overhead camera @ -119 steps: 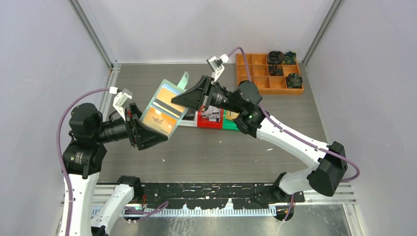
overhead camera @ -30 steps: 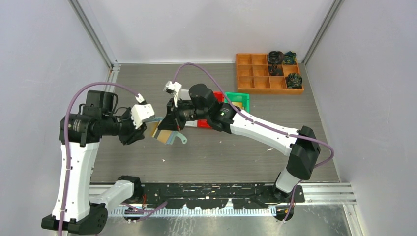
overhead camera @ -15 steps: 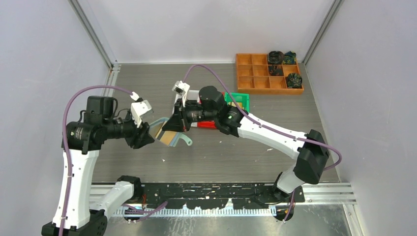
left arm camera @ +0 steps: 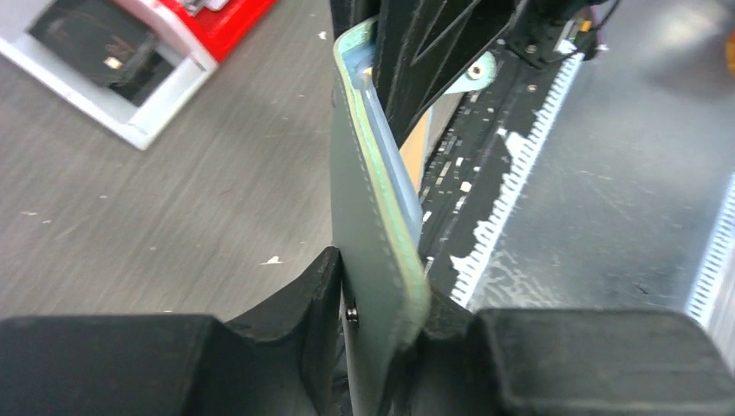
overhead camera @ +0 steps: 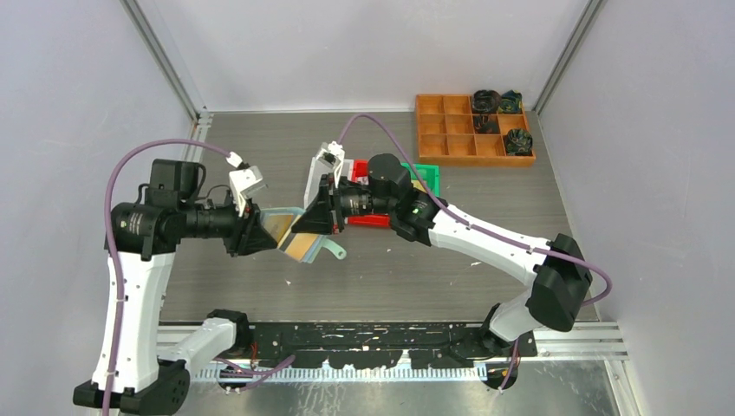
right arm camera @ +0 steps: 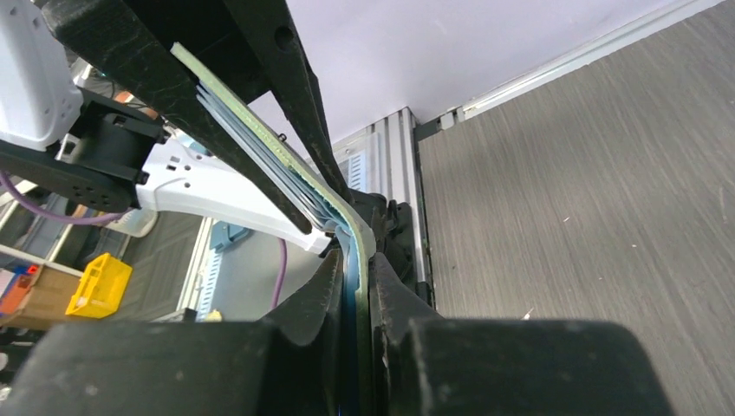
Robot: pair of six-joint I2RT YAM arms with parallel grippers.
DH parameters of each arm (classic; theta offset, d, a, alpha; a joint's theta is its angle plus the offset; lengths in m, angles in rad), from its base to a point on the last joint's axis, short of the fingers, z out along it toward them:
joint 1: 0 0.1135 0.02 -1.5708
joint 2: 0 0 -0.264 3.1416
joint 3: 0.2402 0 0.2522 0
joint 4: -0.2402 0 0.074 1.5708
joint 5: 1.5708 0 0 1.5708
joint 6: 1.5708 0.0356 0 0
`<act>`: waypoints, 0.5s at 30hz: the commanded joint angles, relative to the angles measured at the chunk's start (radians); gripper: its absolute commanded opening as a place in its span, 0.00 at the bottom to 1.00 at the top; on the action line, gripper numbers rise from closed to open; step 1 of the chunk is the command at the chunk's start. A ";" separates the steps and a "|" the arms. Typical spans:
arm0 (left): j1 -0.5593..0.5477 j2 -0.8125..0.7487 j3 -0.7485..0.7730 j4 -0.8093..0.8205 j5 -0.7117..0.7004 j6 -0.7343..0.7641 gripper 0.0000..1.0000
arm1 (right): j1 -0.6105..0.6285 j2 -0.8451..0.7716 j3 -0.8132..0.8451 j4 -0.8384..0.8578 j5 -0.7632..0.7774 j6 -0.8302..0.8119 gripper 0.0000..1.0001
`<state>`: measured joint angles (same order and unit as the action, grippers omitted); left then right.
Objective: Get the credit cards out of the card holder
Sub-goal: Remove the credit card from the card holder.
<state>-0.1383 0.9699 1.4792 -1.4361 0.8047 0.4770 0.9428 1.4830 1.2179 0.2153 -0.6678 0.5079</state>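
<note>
the card holder hangs well above the grey wood-grain desk, pinched from both sides. i see my left hand and right hand each clamped tight on its mint edge. pale walls box the desk in, and an orange tray sits in the far right corner.

There is one pale mint-green folding card holder with translucent plastic pockets, and two black two-finger hands, the left hand and the right hand. Two gold plastic cards show in the holder; any others cannot be counted. Three open plastic bins stand mid-surface: one white bin, one red bin and one green bin. One black card lies in the white bin. At the far right, one orange twelve-compartment tray holds about four dark bundles.
</note>
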 commanded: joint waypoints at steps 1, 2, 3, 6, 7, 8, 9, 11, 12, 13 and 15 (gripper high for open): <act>-0.003 0.037 0.053 -0.055 0.185 -0.040 0.28 | 0.000 -0.038 0.007 0.102 -0.053 0.033 0.01; -0.003 0.046 0.060 -0.057 0.195 -0.045 0.28 | 0.000 -0.041 0.003 0.100 -0.056 0.029 0.01; -0.002 0.053 0.069 -0.058 0.201 -0.052 0.28 | -0.001 -0.047 0.001 0.095 -0.058 0.024 0.01; 0.002 0.068 0.092 -0.063 0.203 -0.057 0.25 | 0.000 -0.060 -0.008 0.076 -0.060 0.009 0.01; 0.008 0.071 0.100 -0.072 0.204 -0.049 0.23 | 0.001 -0.065 -0.013 0.075 -0.059 0.006 0.01; 0.015 0.075 0.110 -0.084 0.205 -0.034 0.21 | 0.000 -0.070 -0.019 0.079 -0.055 0.003 0.01; 0.022 0.079 0.127 -0.098 0.204 -0.013 0.17 | 0.000 -0.071 -0.024 0.089 -0.054 0.006 0.01; 0.042 0.089 0.149 -0.121 0.203 0.008 0.12 | 0.001 -0.071 -0.032 0.112 -0.056 0.020 0.01; 0.052 0.095 0.159 -0.132 0.207 0.012 0.11 | 0.001 -0.072 -0.032 0.116 -0.058 0.021 0.01; 0.063 0.101 0.171 -0.151 0.212 0.018 0.10 | 0.001 -0.072 -0.034 0.117 -0.058 0.021 0.01; 0.074 0.114 0.194 -0.184 0.230 0.032 0.10 | 0.001 -0.077 -0.041 0.118 -0.058 0.016 0.01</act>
<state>-0.0959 1.0710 1.6016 -1.5547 0.9463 0.4763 0.9405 1.4487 1.1900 0.2737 -0.7162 0.5308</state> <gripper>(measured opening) 0.153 0.162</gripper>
